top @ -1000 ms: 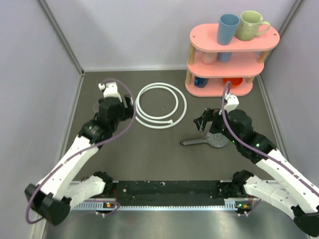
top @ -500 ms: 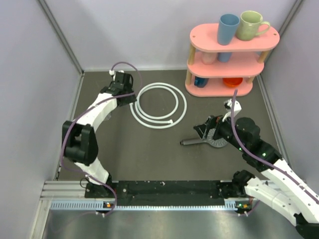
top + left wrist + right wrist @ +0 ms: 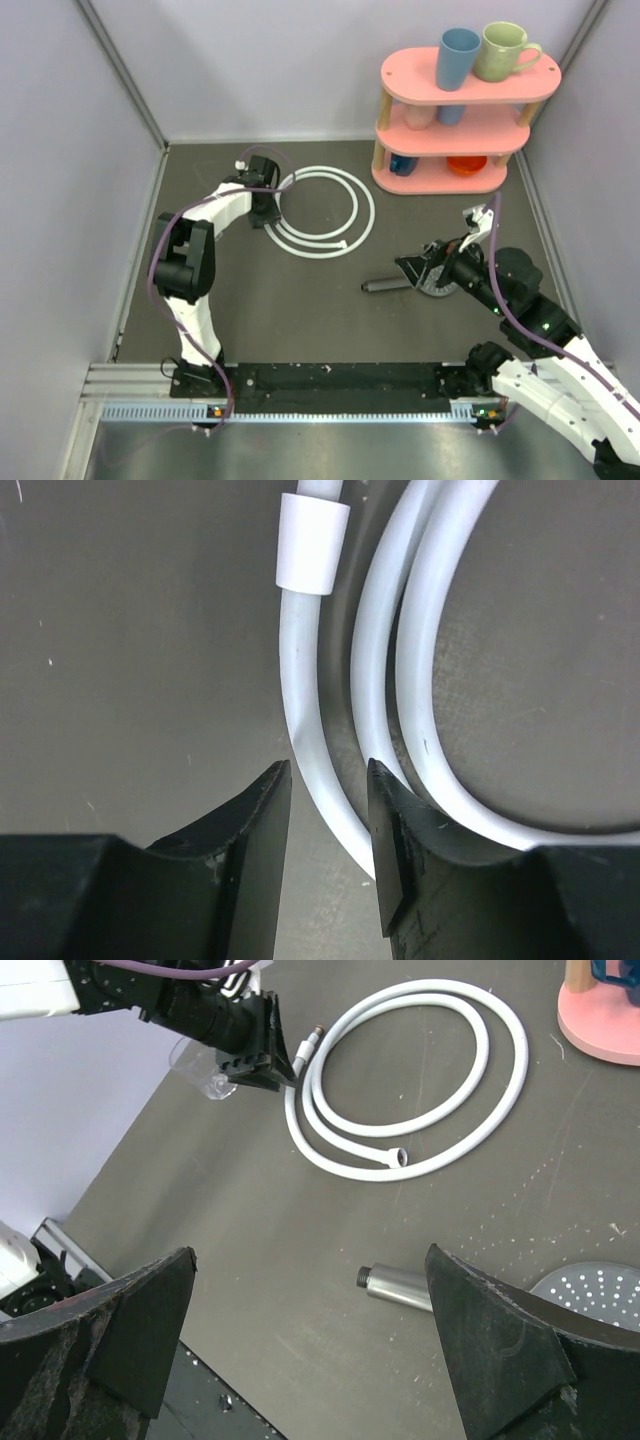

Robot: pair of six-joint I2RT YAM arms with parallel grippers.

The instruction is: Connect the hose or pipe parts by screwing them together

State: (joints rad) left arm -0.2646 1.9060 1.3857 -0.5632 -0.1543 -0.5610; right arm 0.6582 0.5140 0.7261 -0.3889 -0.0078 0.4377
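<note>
- Currently unjoined: hose [image 3: 303, 710], coiled upper centre of the overhead view; shower head [image 3: 400, 1288], lower right, well apart
- left gripper [image 3: 328, 770]: narrow, straddling one hose strand
- right gripper [image 3: 310, 1258]: wide, empty, above shower head
- outstanding: mating; screwing

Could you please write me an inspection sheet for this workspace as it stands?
Surface: dark table, small pale specks.
Job's things: white hose coiled flat; shower head lying apart from it, unconnected.
Clutter: clear cup beside the left gripper; pink rack holding mugs.
Grippers: left gripper straddles one hose strand, jaws narrow, grip unclear; right gripper open wide over the shower head.
Cables: purple cable along each arm.
Surroundings: pale walls, metal rail at near edge.
</note>
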